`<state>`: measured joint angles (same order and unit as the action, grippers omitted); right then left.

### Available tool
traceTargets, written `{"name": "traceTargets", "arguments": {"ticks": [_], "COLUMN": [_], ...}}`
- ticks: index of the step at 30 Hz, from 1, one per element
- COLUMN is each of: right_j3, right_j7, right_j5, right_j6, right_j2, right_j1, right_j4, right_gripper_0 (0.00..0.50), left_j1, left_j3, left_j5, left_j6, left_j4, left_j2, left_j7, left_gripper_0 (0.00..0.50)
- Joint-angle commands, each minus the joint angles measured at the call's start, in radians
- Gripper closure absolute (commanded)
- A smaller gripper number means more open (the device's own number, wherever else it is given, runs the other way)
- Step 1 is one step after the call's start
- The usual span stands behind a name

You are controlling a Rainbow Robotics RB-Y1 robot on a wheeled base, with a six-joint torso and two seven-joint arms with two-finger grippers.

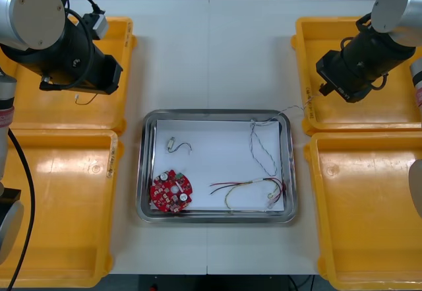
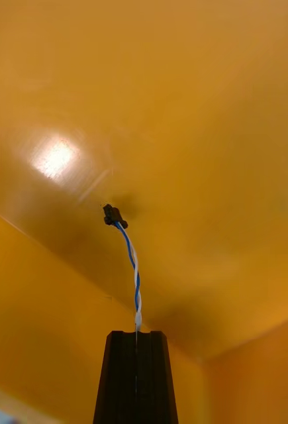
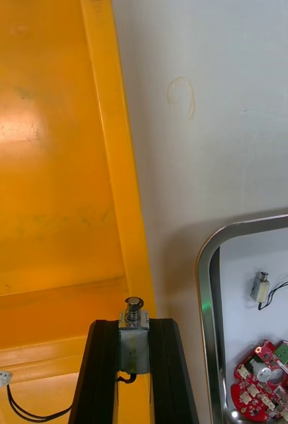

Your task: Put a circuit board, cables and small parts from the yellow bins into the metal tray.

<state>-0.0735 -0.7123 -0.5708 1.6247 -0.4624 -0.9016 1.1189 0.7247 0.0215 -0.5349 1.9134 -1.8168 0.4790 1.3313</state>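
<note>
Over bins (image 1: pixel 39 116): left gripper (image 3: pixel 134 323) pinches metal part (image 3: pixel 134 341), right gripper (image 2: pixel 136 333) cable (image 2: pixel 134 265)

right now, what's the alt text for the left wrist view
The left tool grips a small metal part above the edge of a yellow bin. Beside it on the table, the corner of a metal tray holds a red circuit board and a second metal part.

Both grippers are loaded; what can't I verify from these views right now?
- Right wrist view: the part of the held blue and white cable inside the right gripper, between its shut fingers.
- Front view: whether the thin strand crossing the yellow bin's rim links it to the tray's cable; too thin, and the right arm covers its end.
- Left wrist view: the small metal part's lower end, sunk between the left gripper's fingers.
</note>
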Motion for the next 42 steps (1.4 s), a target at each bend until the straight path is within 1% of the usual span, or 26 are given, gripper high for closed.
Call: {"name": "traceTargets", "arguments": {"ticks": [1, 15, 21, 24, 26, 34, 41, 42], "right_j3": [-0.011, -0.037, -0.026, 0.009, 0.055, 0.218, 0.317, 0.328], "right_j7": [0.01, -0.016, -0.035, -0.042, -0.047, -0.073, -0.118, -0.142], "right_j5": [0.005, 0.028, 0.031, 0.028, 0.023, 0.003, -0.009, -0.009], "right_j6": [0.072, 0.295, 0.295, 0.295, 0.295, 0.295, 0.295, 0.295], "right_j2": [-0.018, -0.039, -0.038, -0.038, -0.038, -0.029, -0.012, -0.012], "right_j1": [0.0, 0.0, 0.001, 0.001, 0.001, 0.006, 0.056, 0.067], "right_j4": [0.11, 0.32, 0.441, 0.499, 0.541, 0.622, 0.725, 0.746], "right_gripper_0": [0.5, 0.5, 0.5, 0.5, 0.5, 0.5, 0.5, 0.5], "left_j1": [-0.001, -0.001, -0.001, -0.001, -0.002, -0.002, -0.002, -0.001], "left_j3": [-0.002, -0.002, -0.002, -0.002, -0.002, 0.003, 0.051, 0.054], "left_j5": [-0.01, -0.011, -0.011, -0.011, -0.013, -0.013, 0.0, 0.001], "left_j6": [0.006, 0.006, 0.006, 0.006, 0.006, 0.006, 0.006, 0.006], "left_j4": [-0.039, -0.038, -0.038, -0.039, -0.041, -0.042, -0.045, -0.045], "left_j2": [-0.01, -0.01, -0.01, -0.01, -0.01, -0.011, -0.019, -0.019], "left_j7": [-0.089, -0.092, -0.092, -0.093, -0.093, -0.104, -0.13, -0.135], "left_gripper_0": [0.5, 0.5, 0.5, 0.5, 0.5, 0.5, 0.5, 0.5]}}
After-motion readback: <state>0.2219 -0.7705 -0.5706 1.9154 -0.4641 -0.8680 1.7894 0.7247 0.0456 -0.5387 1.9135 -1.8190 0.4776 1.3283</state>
